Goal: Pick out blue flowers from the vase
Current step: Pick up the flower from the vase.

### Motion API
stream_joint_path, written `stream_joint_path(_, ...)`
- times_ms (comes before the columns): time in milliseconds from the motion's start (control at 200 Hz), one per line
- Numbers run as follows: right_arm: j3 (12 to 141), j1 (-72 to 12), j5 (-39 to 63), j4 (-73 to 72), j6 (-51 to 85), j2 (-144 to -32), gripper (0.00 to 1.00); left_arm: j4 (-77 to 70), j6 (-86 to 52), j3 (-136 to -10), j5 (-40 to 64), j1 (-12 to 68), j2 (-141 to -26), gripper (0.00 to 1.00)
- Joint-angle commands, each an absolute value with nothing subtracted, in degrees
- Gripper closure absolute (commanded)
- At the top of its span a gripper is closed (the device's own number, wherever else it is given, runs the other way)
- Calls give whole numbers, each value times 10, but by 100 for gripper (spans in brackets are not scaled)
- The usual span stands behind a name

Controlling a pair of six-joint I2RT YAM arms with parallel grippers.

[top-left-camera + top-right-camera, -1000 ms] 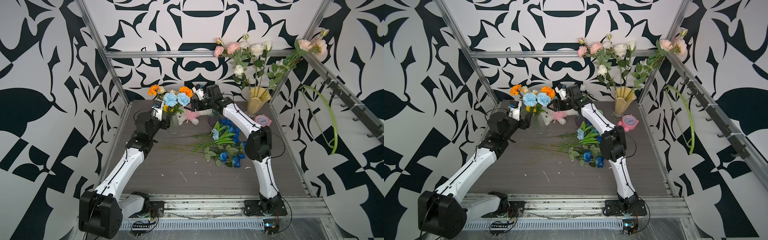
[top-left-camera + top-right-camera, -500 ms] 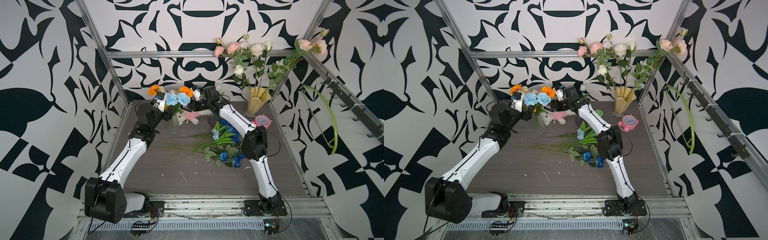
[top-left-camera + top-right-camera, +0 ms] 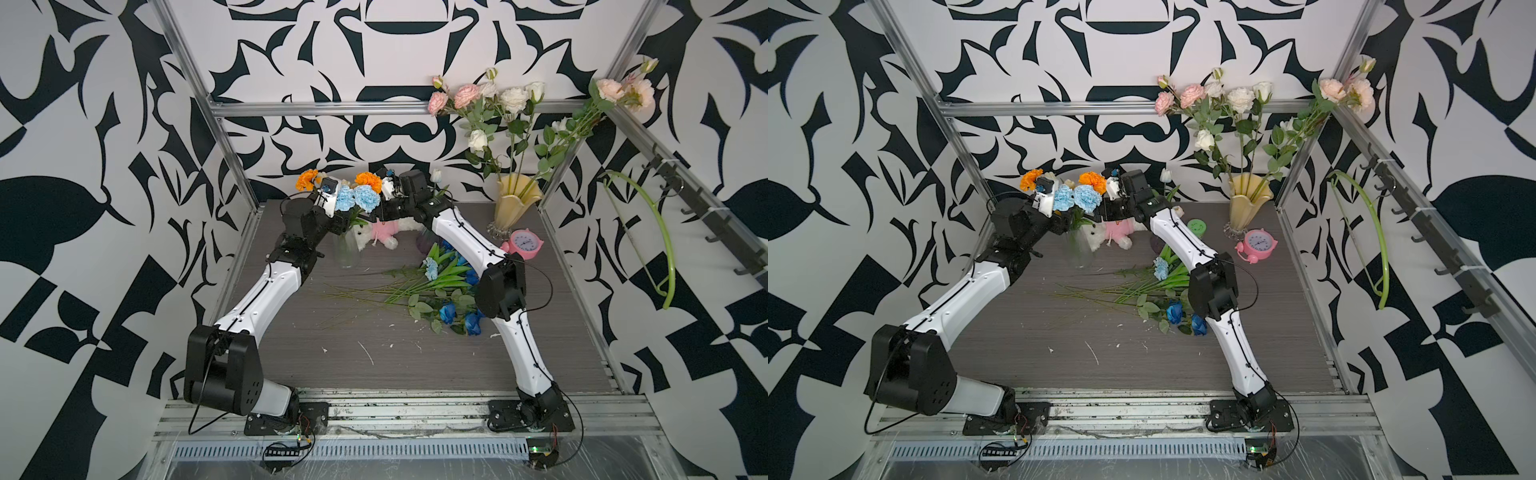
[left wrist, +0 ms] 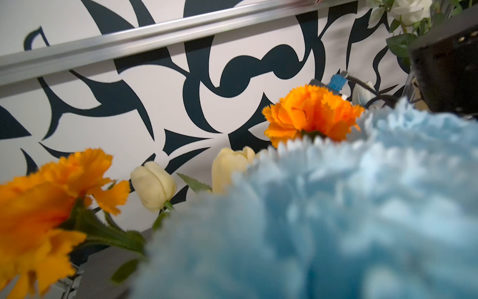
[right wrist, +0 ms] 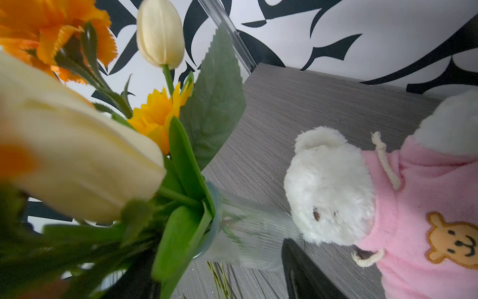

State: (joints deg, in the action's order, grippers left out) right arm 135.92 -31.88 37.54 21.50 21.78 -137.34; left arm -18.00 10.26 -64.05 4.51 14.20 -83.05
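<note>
The vase (image 5: pixel 248 240) was clear ribbed glass. The pale-blue carnations (image 4: pixel 310 220) looked like soft, frayed cloth. The surface (image 3: pixel 415 374) had a matt grey wood grain. The bear (image 5: pixel 331 186) was fluffy white plush in pink fleece. The frame rail (image 3: pixel 324 109) was brushed, faintly shiny metal.

Lab test cell: aluminium frame (image 3: pixel 316 109), patterned walls (image 3: pixel 83 124)

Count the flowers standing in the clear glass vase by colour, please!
Pale-blue ruffled carnations: 2
Orange marigolds: 2
Cream tulips: 2
Yellow sunflower: 1
Total: 7 flowers that show; leaves may hide more.
</note>
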Motion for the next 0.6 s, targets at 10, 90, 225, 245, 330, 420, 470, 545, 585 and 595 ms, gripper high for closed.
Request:
stream_joint_path(10, 1384, -325, 388, 205, 219, -1360, 30, -211, 107, -659, 47, 140, -841, 45)
stream_joint_path(90, 1385, -324, 388, 203, 221, -1361, 30, -210, 107, -665, 53, 140, -843, 66)
stream_joint_path(225, 1381, -325, 389, 202, 222, -1357, 30, -211, 104, -670, 54, 139, -842, 88)
stream_joint_path(245, 1380, -326, 389, 200, 221, -1356, 30, -210, 103, -672, 54, 139, -842, 92)
stream_joint_path(330, 1372, -325, 388, 194, 222, -1351, 30, -202, 102, -678, 55, 138, -837, 100)
stream_joint_path(420, 1375, -325, 387, 193, 222, -1350, 30, -198, 102, -680, 54, 137, -825, 100)
stream_joint_path(470, 1377, -326, 388, 194, 222, -1351, 30, -197, 105, -680, 54, 137, -815, 100)
stream_joint_path(545, 1378, -326, 387, 194, 222, -1350, 30, -191, 111, -682, 55, 136, -802, 100)
stream_joint_path(585, 1378, -326, 388, 195, 222, -1349, 30, -187, 115, -684, 56, 136, -794, 100)
stream_joint_path(595, 1378, -325, 387, 195, 222, -1349, 30, -186, 116, -685, 56, 137, -793, 100)
